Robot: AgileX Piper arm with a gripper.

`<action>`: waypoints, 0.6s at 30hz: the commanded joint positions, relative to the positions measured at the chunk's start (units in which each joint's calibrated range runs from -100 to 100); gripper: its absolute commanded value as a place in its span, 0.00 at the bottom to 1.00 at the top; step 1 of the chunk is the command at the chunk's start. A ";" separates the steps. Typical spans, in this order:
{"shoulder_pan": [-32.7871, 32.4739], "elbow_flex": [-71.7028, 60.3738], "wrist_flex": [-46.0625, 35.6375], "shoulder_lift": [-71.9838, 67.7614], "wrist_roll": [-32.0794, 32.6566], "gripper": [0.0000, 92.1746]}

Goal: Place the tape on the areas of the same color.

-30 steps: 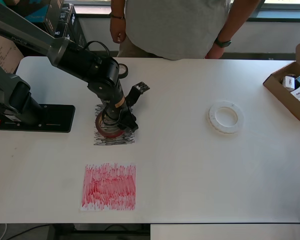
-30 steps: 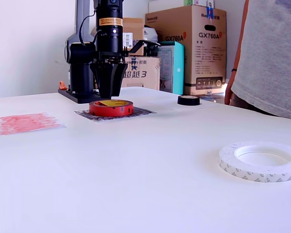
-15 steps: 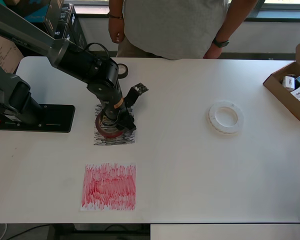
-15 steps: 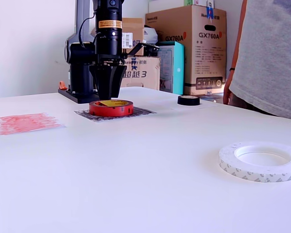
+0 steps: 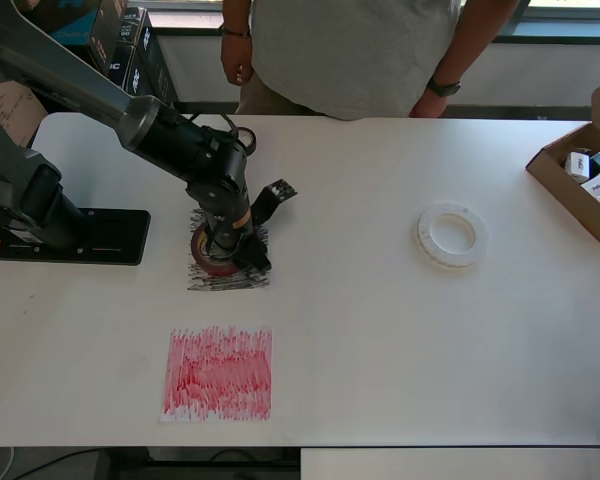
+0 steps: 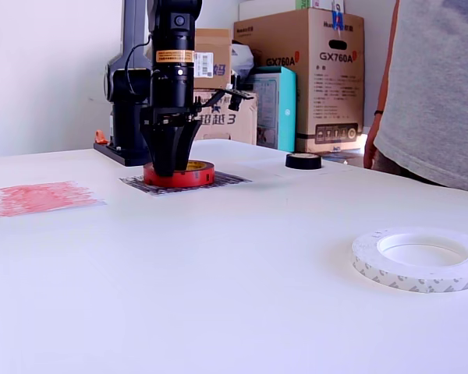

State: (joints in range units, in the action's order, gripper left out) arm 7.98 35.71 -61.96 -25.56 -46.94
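The red-brown tape ring (image 5: pixel 199 247) (image 6: pixel 196 173) lies flat on the black-grey scribbled patch (image 5: pixel 230 279) (image 6: pixel 228 180). My gripper (image 5: pixel 225 243) (image 6: pixel 166 165) points straight down and is lowered onto the ring's side nearest the exterior view's left; its tips are at the ring's wall, and the gap between the fingers is hidden. The red-pink patch (image 5: pixel 218 372) (image 6: pixel 39 195) lies bare in front. The small black ring (image 5: pixel 246 140) (image 6: pixel 303 160) sits near the far edge. The wide white ring (image 5: pixel 450 236) (image 6: pixel 418 259) lies on bare tabletop to the overhead view's right.
A person (image 5: pixel 350 50) stands at the table's far edge. An open brown cardboard box (image 5: pixel 572 185) sits at the overhead view's right edge. The arm's black base (image 5: pixel 80 236) is at the overhead view's left. Stacked boxes (image 6: pixel 304 78) stand behind the table.
My gripper has come down from just above the red-brown ring to its wall and shifted slightly toward the exterior view's left. The ring has not moved.
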 commanded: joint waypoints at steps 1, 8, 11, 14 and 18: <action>-0.41 0.23 0.48 0.40 -0.29 0.63; -0.10 -0.59 0.48 -2.03 -0.29 0.63; -0.10 -0.59 0.48 -2.22 -0.29 0.63; -0.26 -0.59 0.48 -2.22 -0.29 0.63; -0.41 -0.59 0.48 -2.22 -0.29 0.62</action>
State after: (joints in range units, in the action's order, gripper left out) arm 7.55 34.74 -61.92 -27.84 -46.99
